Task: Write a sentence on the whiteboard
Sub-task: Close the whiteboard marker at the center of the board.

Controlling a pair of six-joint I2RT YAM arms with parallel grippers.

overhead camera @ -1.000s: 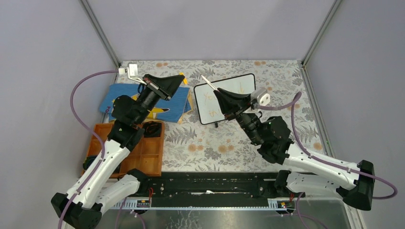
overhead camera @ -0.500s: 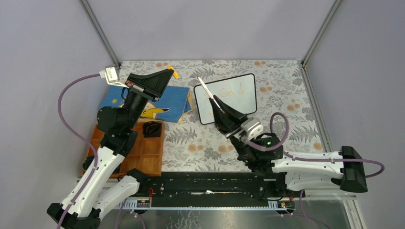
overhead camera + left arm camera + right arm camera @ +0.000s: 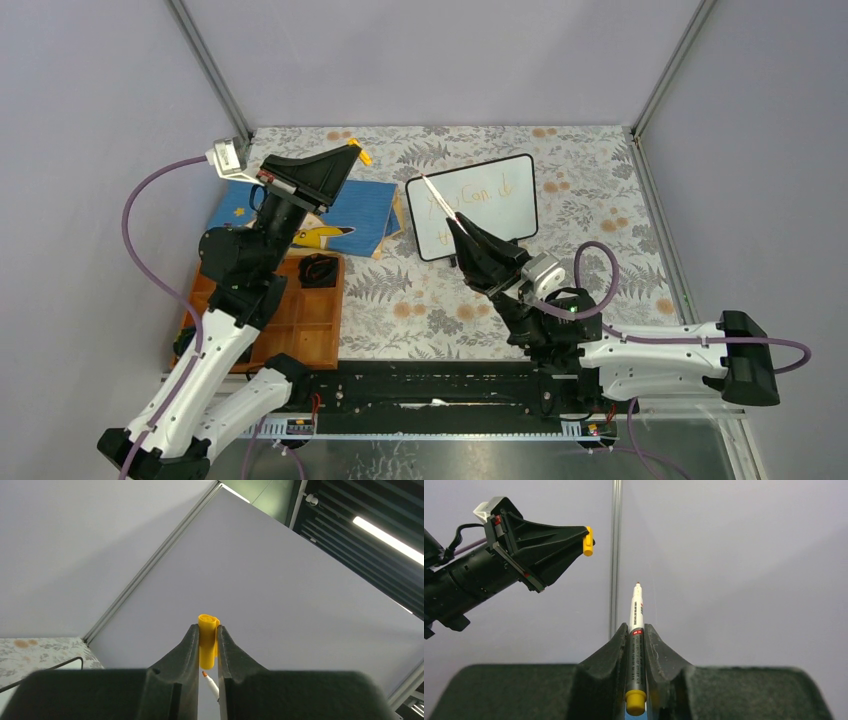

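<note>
The whiteboard (image 3: pixel 505 215) is in the upper middle of the frame, on the flowered table (image 3: pixel 600 190). Part of the sentence (image 3: pixel 485 192) shows on it in thin orange letters. The right gripper (image 3: pixel 457 226) is closed around a white marker (image 3: pixel 438 198), which points to the upper left across the board's left part. In the upper left, the left gripper (image 3: pixel 350 157) pinches a small yellow cap (image 3: pixel 363 156) above a blue book (image 3: pixel 365 215).

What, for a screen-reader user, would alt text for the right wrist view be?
The right tool grips a white marker, its uncapped tip pointing up against a grey wall. At upper left, the left tool holds the yellow cap.
</note>
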